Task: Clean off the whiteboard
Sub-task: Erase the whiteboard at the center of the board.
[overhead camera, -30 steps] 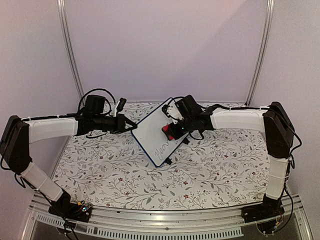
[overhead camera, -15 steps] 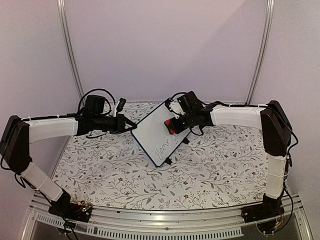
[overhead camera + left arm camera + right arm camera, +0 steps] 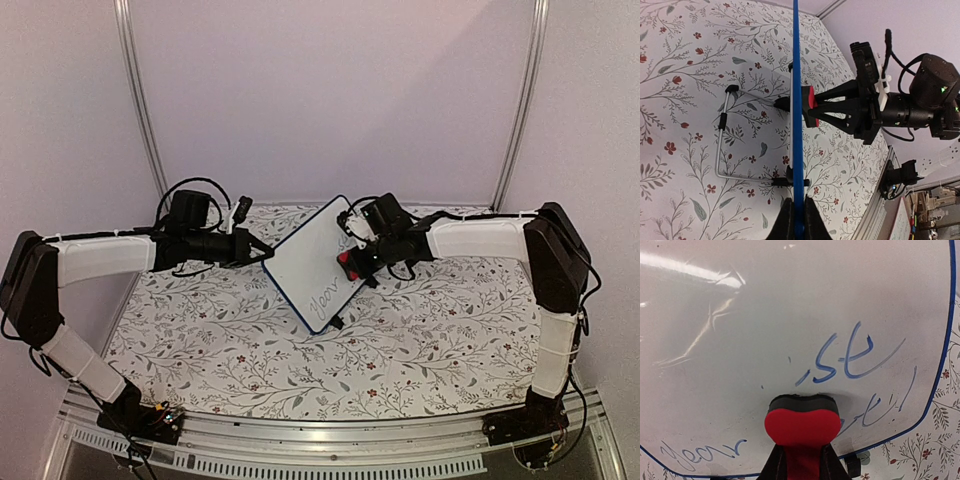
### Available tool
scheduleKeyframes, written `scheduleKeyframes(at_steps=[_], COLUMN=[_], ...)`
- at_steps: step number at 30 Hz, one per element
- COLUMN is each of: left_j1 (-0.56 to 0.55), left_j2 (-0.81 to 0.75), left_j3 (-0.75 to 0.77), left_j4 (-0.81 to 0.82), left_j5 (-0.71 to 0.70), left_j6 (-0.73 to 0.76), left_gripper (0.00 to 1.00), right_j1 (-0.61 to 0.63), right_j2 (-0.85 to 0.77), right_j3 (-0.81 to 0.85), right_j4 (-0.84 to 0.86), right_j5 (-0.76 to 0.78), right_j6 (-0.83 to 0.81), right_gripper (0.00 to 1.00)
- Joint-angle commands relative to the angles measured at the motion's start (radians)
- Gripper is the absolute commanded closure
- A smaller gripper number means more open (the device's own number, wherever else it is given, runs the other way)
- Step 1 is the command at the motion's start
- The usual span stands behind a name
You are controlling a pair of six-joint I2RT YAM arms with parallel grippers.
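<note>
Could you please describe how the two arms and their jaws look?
Both the left arm and the right arm have black joint housings joined by segments in white padded sleeves. Loose black cables loop around each wrist, beside a black camera unit. The jaws are slim, black and taper to points. The right arm's wrist also carries a white clip and small green lights.

- Left arm [image 3: 100, 258], left side of the overhead view: white padded sleeves between black joint housings.
- Right arm [image 3: 480, 238], right side: matching white sleeves, with a bulky black elbow block.
- Black cables [image 3: 195, 188] loop above the left wrist.
- Right gripper [image 3: 816, 106]: black with triangular fingers, and green lights on the motor behind it.
</note>
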Motion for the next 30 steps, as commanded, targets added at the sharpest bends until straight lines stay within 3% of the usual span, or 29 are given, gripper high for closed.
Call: scheduleKeyframes(at_steps=[1, 10, 23, 30], left_j1=[-0.003, -0.002, -0.003, -0.002], left_j2=[-0.019, -0.020, -0.018, -0.016], left_j3=[0.002, 0.002, 0.001, 0.000], left_j4=[0.046, 0.046, 0.047, 0.049], left_j5=[0.043, 0.044, 0.045, 0.044], left_j6=[0.007, 0.008, 0.006, 0.006], left_gripper=[0.95, 0.95, 0.95, 0.95], right_j1=[-0.001, 0.002, 0.003, 0.003], right_j2=[0.010, 0.031, -0.017, -0.018], right_j3=[0.053, 0.142, -0.063, 0.000], right_j4=[-0.040, -0.067, 0.008, -0.006], right_j5=[-0.033, -0.049, -0.047, -0.032], right_j6=[-0.009, -0.011, 0.007, 0.006], right_gripper=[0.95, 0.95, 0.95, 0.95])
